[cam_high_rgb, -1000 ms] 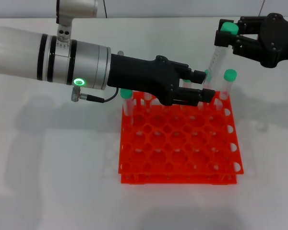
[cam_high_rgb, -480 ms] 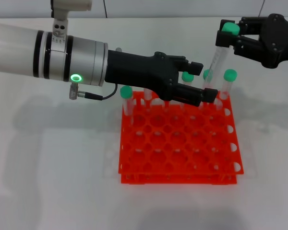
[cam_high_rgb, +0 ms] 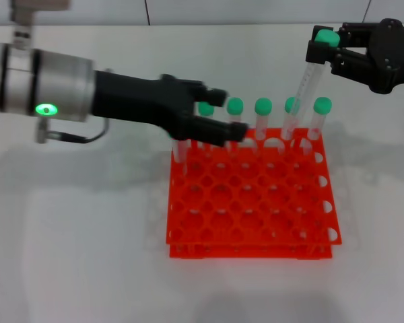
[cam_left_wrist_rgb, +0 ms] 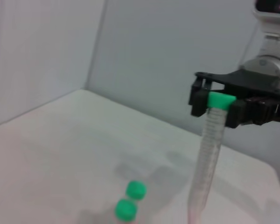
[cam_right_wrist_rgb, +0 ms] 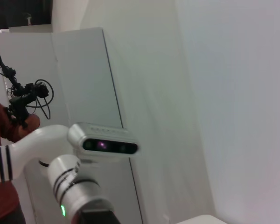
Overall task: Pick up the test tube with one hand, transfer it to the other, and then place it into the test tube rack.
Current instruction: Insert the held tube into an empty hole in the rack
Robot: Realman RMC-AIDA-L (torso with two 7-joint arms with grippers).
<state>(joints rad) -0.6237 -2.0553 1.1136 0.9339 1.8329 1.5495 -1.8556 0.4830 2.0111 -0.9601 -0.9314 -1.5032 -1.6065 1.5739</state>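
Already the handover looks done: the right pincer [cam_high_rgb: 326,48] is gripping the test tube [cam_high_rgb: 306,84] by its round green cap, fingers clamped on either side of it, and the slender clear tube is hanging tilted below that pincer, its tip dipping toward the back row of the test tube rack [cam_high_rgb: 250,196]. The left wrist view is showing the same hold, the right pincer [cam_left_wrist_rgb: 219,105] pinching the cap and the test tube [cam_left_wrist_rgb: 206,158] slanting beneath it. Off to the side of the held tube, the left pincer [cam_high_rgb: 230,115] is hovering with its fingers spread apart and nothing between them, over the rack's far left corner. What is left, as I judge it, is seating the tube in a free hole and letting go. The rack is a bright orange-red, two-tiered plastic grid of round holes, glossy against the matte white worktop [cam_high_rgb: 87,256]; other green-capped tubes [cam_high_rgb: 262,121] are standing upright in its rear row.
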